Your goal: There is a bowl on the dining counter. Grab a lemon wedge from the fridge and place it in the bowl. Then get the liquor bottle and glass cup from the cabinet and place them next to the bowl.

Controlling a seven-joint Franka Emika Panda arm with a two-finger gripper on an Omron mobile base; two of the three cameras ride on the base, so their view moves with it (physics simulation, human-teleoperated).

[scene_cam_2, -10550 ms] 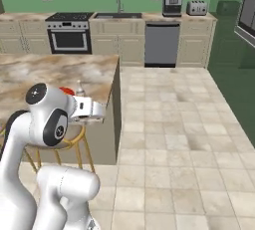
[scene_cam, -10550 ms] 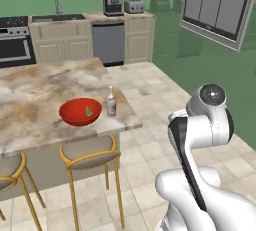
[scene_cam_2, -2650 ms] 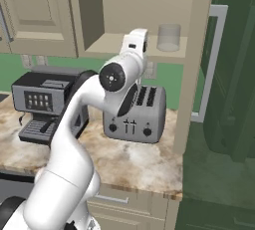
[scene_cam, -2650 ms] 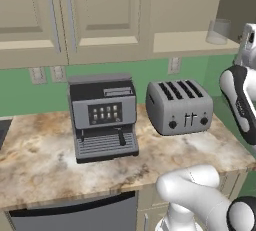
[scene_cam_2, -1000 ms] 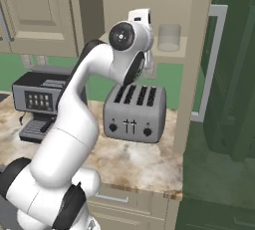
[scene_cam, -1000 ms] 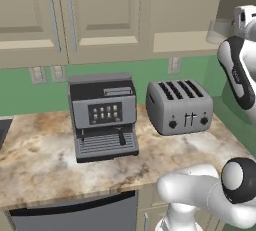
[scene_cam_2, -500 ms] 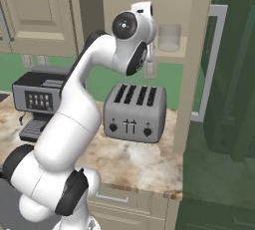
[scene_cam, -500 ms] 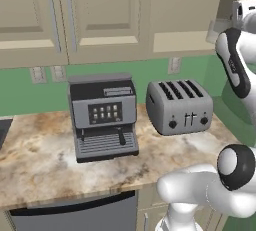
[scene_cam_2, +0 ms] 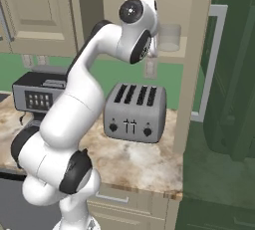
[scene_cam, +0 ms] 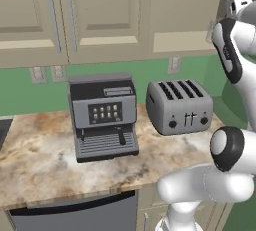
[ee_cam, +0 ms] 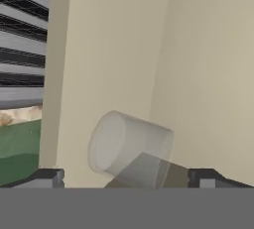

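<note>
The arm had reached higher toward the open cabinet (scene_cam_2: 194, 35) since the earlier frame. The gripper (ee_cam: 124, 179) stood open, its dark tips either side of the cup (ee_cam: 130, 146), a clear smooth cylinder on the cabinet's shelf edge, above the ribbed metal toaster (scene_cam_2: 135, 112)

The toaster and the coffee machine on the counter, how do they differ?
The toaster is silver with rounded corners; the coffee machine is dark and boxy. The toaster has four slots on top, while the coffee machine has a button panel on its front and a grated drip tray below. The coffee machine stands taller. Both sit on the marbled counter against the green wall.
</note>
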